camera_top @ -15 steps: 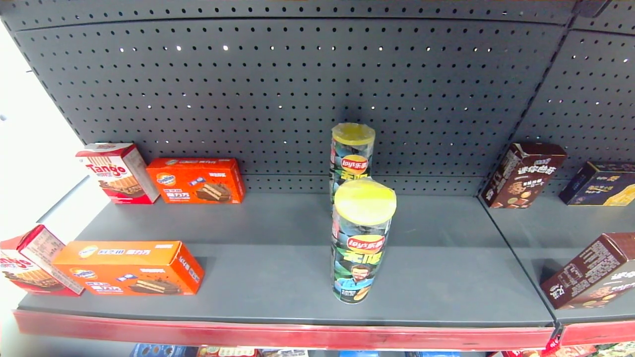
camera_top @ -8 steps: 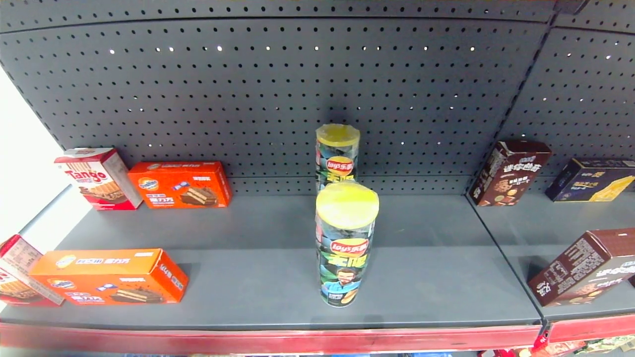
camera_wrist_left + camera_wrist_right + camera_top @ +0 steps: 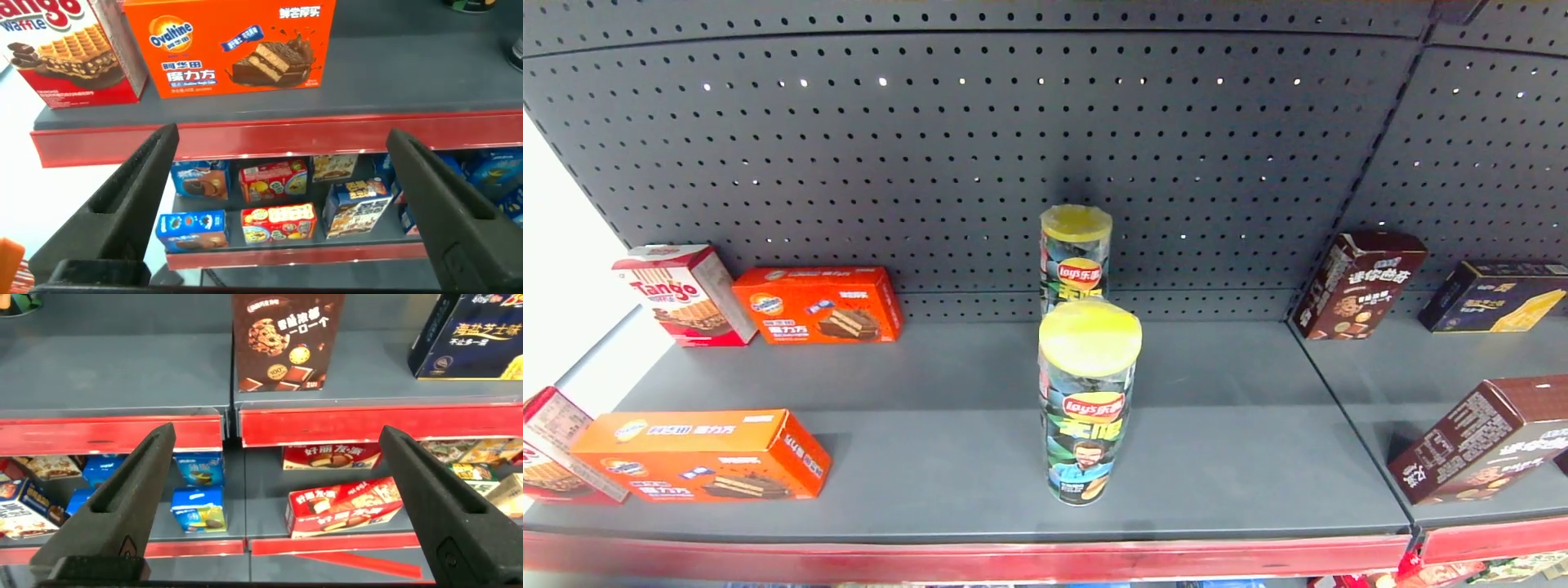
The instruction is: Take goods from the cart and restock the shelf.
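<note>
Standing on the shelf (image 3: 1241,457) from left to right are orange boxes (image 3: 698,455), two chip cans (image 3: 1086,400) one behind the other and brown boxes (image 3: 1474,437), while the left gripper (image 3: 282,135) and right gripper (image 3: 275,431) face its front, fingers apart.

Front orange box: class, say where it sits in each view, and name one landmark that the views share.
Head view: front orange box at the front left of the shelf, beside a red box.
Left wrist view: the box stands just behind the red edge strip.
Right wrist view: a brown box stands behind the strip instead.
Shared landmark: the red edge strip.
</note>
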